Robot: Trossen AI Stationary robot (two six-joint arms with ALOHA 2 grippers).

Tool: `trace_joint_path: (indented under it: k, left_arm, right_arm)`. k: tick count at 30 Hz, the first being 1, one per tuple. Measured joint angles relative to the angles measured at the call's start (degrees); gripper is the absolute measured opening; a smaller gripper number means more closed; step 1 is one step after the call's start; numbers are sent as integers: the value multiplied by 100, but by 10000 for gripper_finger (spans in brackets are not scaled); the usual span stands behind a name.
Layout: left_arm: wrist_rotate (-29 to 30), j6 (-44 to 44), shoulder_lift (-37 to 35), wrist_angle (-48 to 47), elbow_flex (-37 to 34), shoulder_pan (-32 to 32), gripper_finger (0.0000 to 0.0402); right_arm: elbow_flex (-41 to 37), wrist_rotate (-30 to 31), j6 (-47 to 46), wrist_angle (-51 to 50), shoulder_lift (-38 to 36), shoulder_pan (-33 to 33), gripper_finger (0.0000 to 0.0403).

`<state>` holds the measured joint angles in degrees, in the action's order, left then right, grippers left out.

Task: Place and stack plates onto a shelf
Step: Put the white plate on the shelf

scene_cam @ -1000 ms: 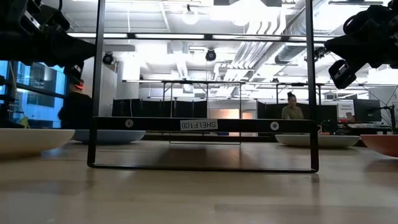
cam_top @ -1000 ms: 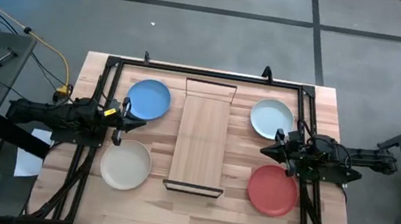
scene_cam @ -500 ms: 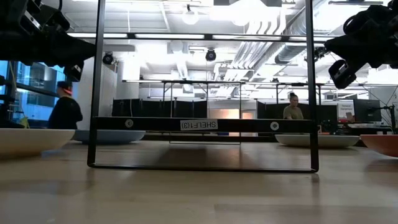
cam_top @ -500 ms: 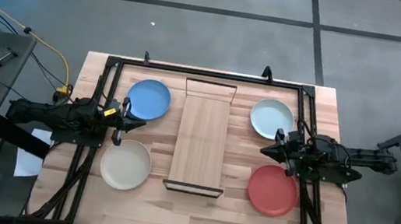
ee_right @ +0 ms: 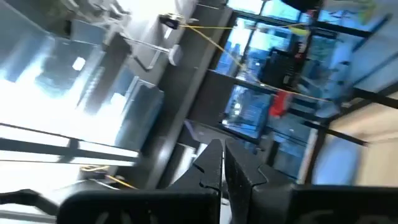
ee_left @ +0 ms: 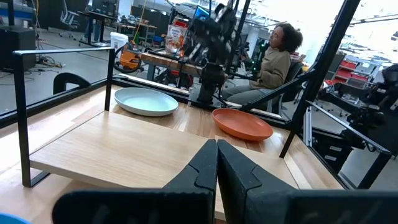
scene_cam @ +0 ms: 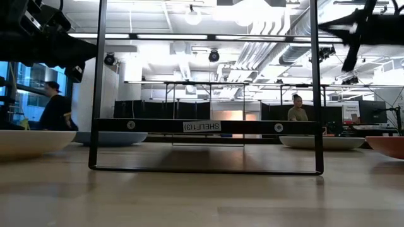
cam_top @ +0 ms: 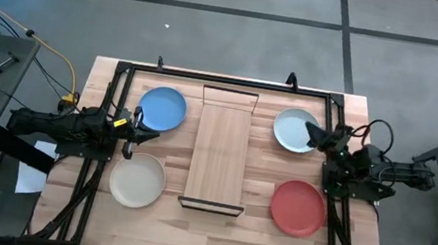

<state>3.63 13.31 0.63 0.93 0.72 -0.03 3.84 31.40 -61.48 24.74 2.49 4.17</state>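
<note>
Four plates rest flat on the table around the shelf [cam_top: 218, 157], a light-wood board on black wire frames. The blue plate [cam_top: 162, 108] and the cream plate [cam_top: 137, 180] lie to its left. The pale blue-white plate [cam_top: 294, 129] and the red plate [cam_top: 298, 207] lie to its right. My left gripper [cam_top: 133, 132] hovers shut between the blue and cream plates. My right gripper [cam_top: 312, 134] is shut and raised above the pale plate's right rim. The left wrist view shows the shelf [ee_left: 137, 149], the pale plate [ee_left: 146, 101] and the red plate [ee_left: 242, 124].
A black tube frame [cam_top: 225, 79] runs around the table's work area. The low view shows the shelf's near wire frame [scene_cam: 205, 169], with the plates low at both sides. People sit or stand in the room beyond the table. Bare wood lies along the table's near edge.
My right gripper has swung from between the pale and red plates toward the table's far edge, over the pale plate's right rim, and its wrist has turned. It shows blurred in the low view. The left arm and all the plates have kept still.
</note>
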Motion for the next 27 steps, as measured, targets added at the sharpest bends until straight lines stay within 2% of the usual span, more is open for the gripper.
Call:
trace_joint_path:
  k: [4,7,9,12,15,18,21,27]
  left_arm:
    - [-1,-1,-1,0,-1,2,1]
    - [1,0,1,0,-1,2,1]
    - [1,-1,1,0,-1,2,1]
    - [1,1,1,0,1,0,1]
    - [-1,1,1,0,1,0,1]
    - [1,1,0,1,0,2,1]
    - [1,-1,-1,0,1,0,1]
    - [1,0,0,0,0,1,1]
  right_arm:
    - [746,602,371,-401,692,-5,8]
    - [1487,1138,803,-1111,1450,-14,36]
    - [2014,1453,606,-2186,2037,-94,65]
    - [2803,1586,-754,-4593,2920,-425,112]
    - [3287,1035,-2790,-7078,3804,-947,152]
    - [3367,-7,-4048,-8404,4522,-1380,179]
    - [3221,-725,-4312,-8750,5059,-1591,193]
    - [3064,-981,-4487,-8289,5766,-1798,197]
